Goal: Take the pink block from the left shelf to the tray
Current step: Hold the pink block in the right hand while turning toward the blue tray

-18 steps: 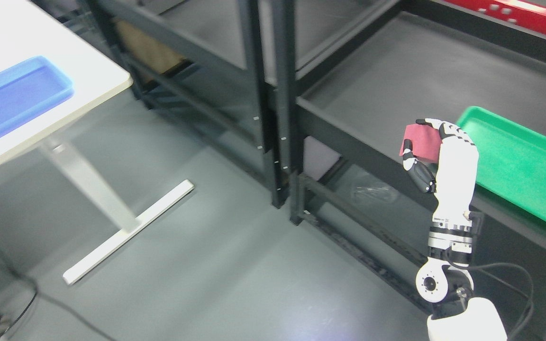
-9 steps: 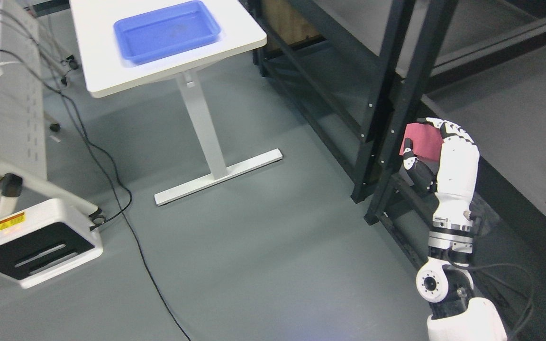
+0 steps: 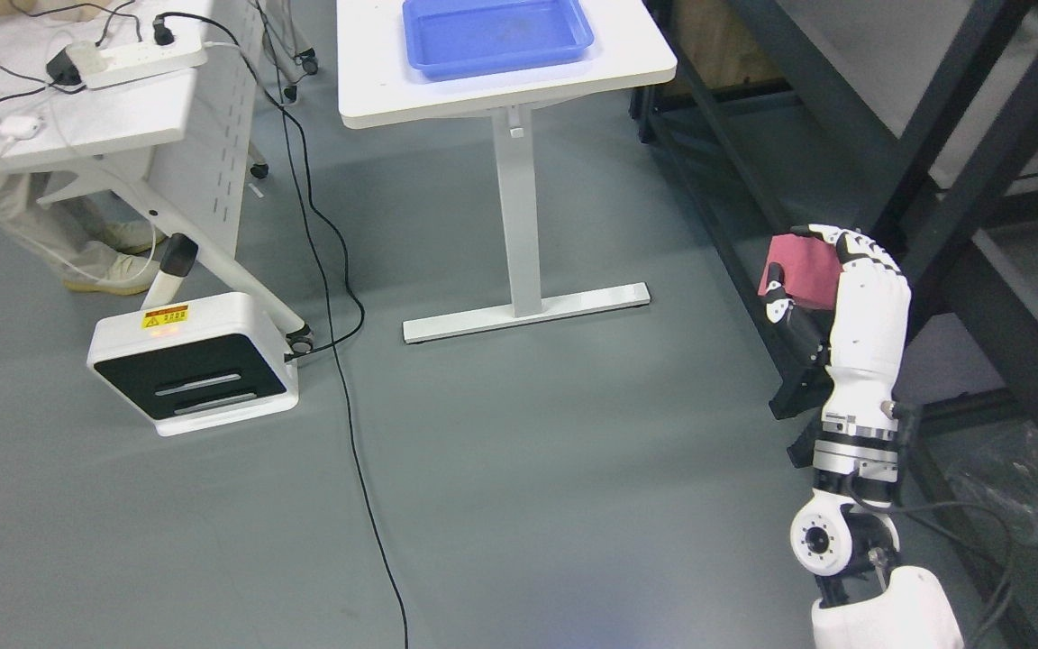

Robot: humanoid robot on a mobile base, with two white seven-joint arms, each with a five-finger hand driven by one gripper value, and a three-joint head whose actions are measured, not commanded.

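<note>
My right hand [image 3: 807,279] is raised at the right of the view, its fingers curled around the pink block [image 3: 798,273], held in the air over the floor beside the dark shelf frame [image 3: 969,180]. The blue tray [image 3: 496,34] lies on a white table [image 3: 519,86] at the top middle, far up and left of the hand. My left arm does not show.
The table's white leg and foot [image 3: 523,311] stand on the grey floor. A black cable [image 3: 348,361] runs across the floor. A white box unit [image 3: 195,361] with a second desk [image 3: 59,108] stands at the left, a person's legs and shoes [image 3: 104,261] behind it.
The whole picture has swung: the camera turned left, so the green tray left the view and the table with the blue tray came to the top middle. The hand keeps holding the block.
</note>
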